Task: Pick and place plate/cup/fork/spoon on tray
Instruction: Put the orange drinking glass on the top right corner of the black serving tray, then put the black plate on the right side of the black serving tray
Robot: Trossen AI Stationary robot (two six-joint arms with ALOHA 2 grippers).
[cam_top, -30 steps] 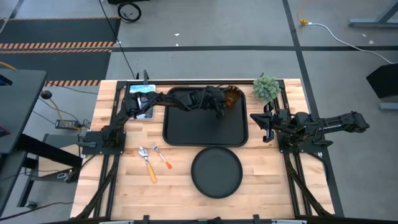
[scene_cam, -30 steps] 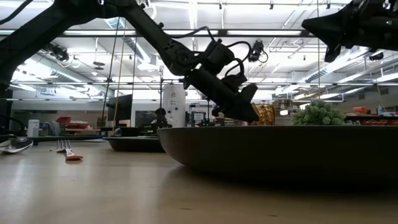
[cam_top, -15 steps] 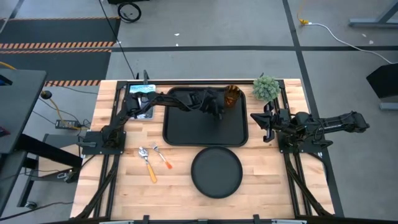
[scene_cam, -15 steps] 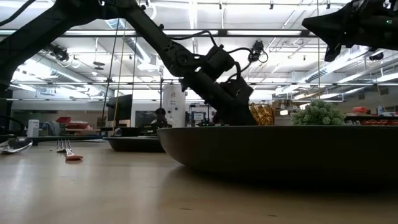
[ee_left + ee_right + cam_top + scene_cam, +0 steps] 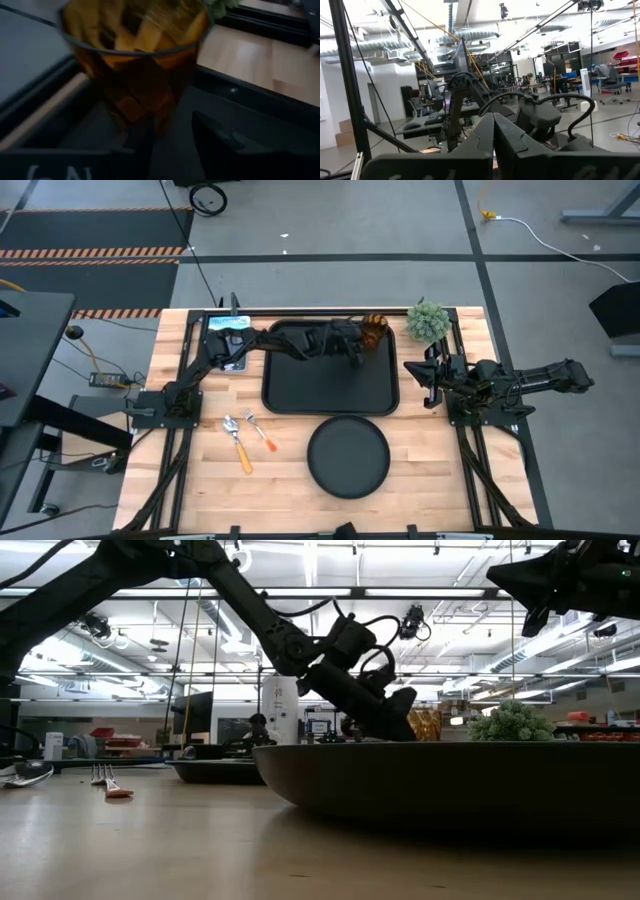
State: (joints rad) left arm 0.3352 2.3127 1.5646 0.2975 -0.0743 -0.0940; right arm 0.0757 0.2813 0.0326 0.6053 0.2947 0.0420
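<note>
The amber cup (image 5: pixel 374 329) stands in the far right corner of the black tray (image 5: pixel 272 394); the left wrist view shows it close up (image 5: pixel 135 60). My left gripper (image 5: pixel 356 346) is over the tray, open, its fingers (image 5: pixel 222 142) just short of the cup's base. The black plate (image 5: pixel 348 457) lies on the table in front of the tray. The fork (image 5: pixel 260 432) and the spoon (image 5: pixel 238 445) lie at the near left. My right gripper (image 5: pixel 424 380) waits shut, right of the tray.
A small green potted plant (image 5: pixel 428 322) stands on the table just right of the cup's corner. A blue-and-white item (image 5: pixel 228 326) lies at the far left. In the low view the plate (image 5: pixel 450 780) fills the foreground.
My left gripper has barely moved, staying by the cup near the tray's far right corner. The cup has shifted slightly toward the far edge and now stands in the corner.
</note>
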